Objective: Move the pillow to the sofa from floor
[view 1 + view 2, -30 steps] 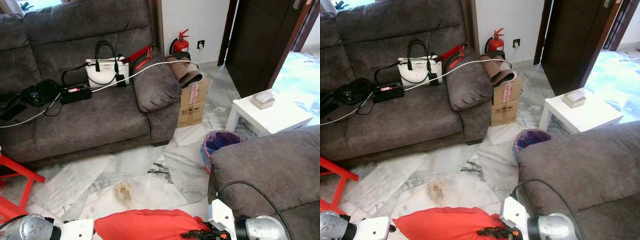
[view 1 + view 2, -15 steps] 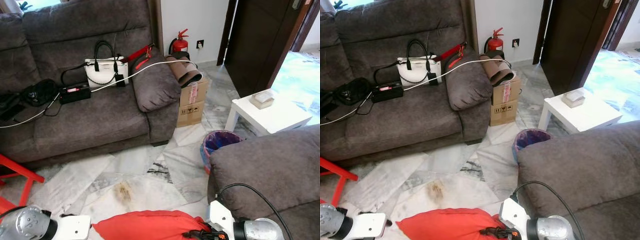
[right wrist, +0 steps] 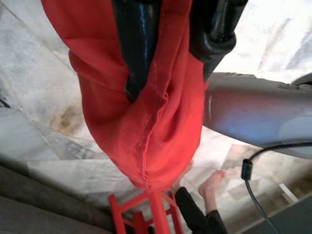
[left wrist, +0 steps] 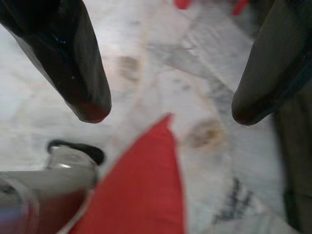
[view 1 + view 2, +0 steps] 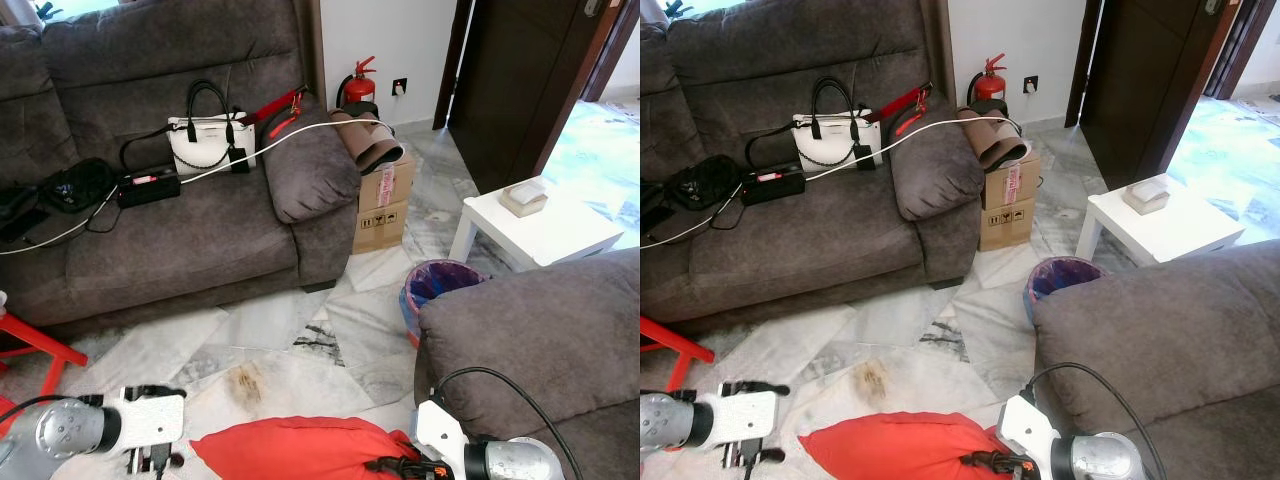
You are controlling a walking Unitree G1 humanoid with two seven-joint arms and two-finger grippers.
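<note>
Ahead, handbag (image 5: 207, 140) on sofa (image 5: 180, 225)

A red pillow (image 5: 295, 450) is being held low over the marble floor, pinched at one end, facing the grey sofa (image 5: 170, 230).

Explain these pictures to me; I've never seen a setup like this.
This is a walking humanoid robot in a living room. The two wide pictures come from its head, looking down; the close-ups come from cameras on its wrists. The right gripper is pinching a red pillow, with the marble floor beneath. The left gripper is open, its fingers spread just beside the pillow's corner. Ahead stands the grey sofa, with a white handbag and cables on it.
</note>
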